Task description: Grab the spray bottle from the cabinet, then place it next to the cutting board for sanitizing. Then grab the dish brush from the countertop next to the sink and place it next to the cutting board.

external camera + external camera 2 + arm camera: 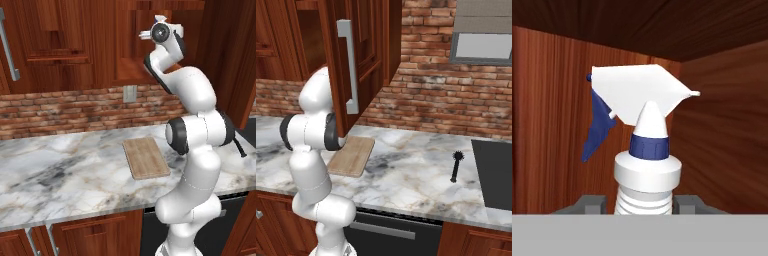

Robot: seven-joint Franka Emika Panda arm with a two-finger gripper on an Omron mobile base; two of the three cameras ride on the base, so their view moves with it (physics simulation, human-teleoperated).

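Your arm reaches up from the counter into the cabinet [145, 55], its wrist raised against the dark reddish-brown wood in the left base view. To the left there, a panelled door carries a metal handle [9, 50], and a brick backsplash [60, 110] runs beneath the cabinets. Below, the cutting board [146, 158] lies flat on the marble countertop [55, 175], just left of your arm's lower links.

From the right base view, you see the same board [352, 156] beside the arm's elbow, partly behind an open cabinet door [363, 60] with a long handle. Further right on the countertop [411, 175], the dish brush [456, 166] lies well apart from the board, its round head pointing toward the wall, close to the dark sink [496, 172] at the right edge. A window with a blind is above.

In the hand view, the spray bottle [644, 150] stands upright inside the wooden recess, its blue trigger to the left and its nozzle tip just above it. Your gripper [647, 204] sits at the bottle's ribbed neck, one grey finger [592, 202] on each side, close against it. You cannot tell from here whether the fingers press it firmly or stand just clear of it.
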